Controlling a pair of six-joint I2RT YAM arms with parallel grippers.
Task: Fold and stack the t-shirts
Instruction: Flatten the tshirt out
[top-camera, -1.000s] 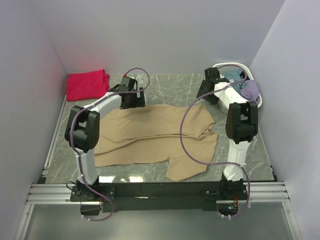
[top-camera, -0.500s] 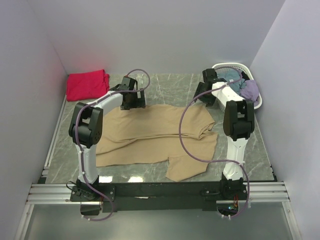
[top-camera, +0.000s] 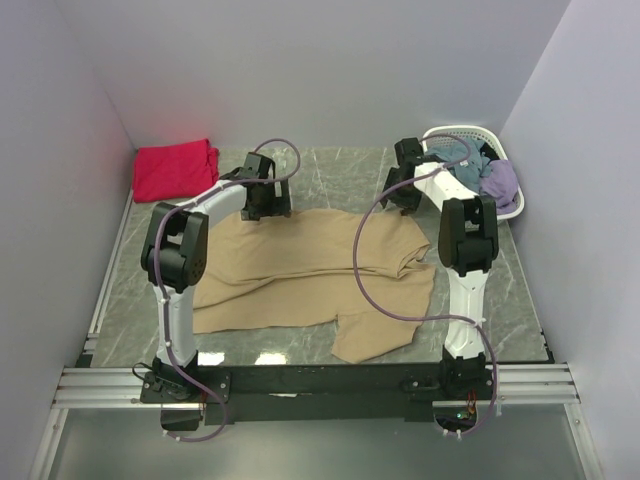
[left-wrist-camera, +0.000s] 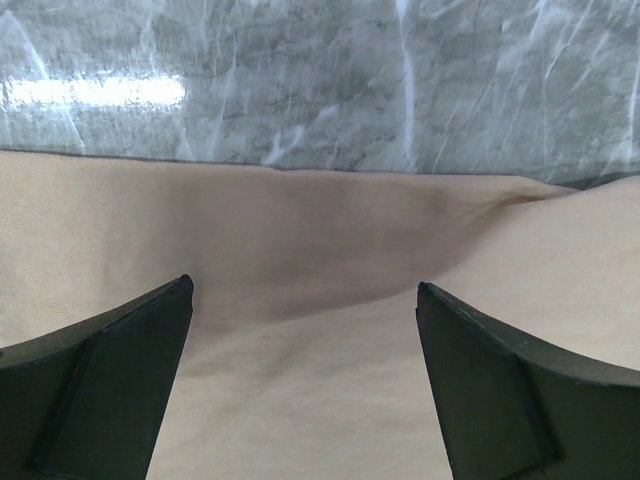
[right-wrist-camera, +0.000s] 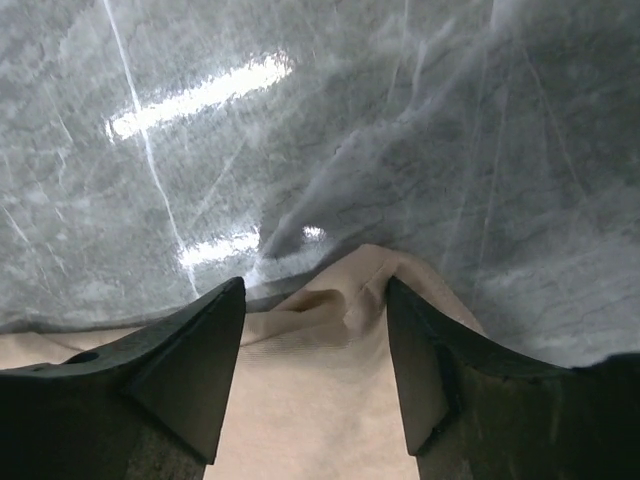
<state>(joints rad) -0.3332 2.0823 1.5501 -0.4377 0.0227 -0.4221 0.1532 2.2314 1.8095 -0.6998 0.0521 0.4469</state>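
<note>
**Taking the tan tee's far edge in both end effectors**

Nearest the arm bases, the tan tee (top-camera: 300, 270) lies spread over the middle of the desk (top-camera: 330, 170). One sleeve flops toward the near right, and the right side is rumpled into a ridge. The step in hand looks like a grab of the far edge, so that it can be drawn toward the near hem for a first fold.

At that far edge the left end effector (left-wrist-camera: 302, 288) hangs just over the cloth, jaws spread wide and holding nothing. The edge runs straight across just beyond its tips. It should drop straight down until the tips press the cloth and then close just inside the edge, not on bare desk.

The right end effector (right-wrist-camera: 315, 285) is at the tee's far right corner. Its jaws are partway apart and straddle a small puckered tip of cloth without pinching it yet. That pucker is little to hold, and a bite deeper into the tee would likely slip less. Both grips should close before either lifts, and both should rise level, or the fold will run crooked.

Farther off, the red tee (top-camera: 175, 168) lies folded in the far left corner, well apart from the tan one, and is the likely stack spot. The basket (top-camera: 455, 132), with more clothes in it, sits far right beside the right arm, which should keep off it.
</note>
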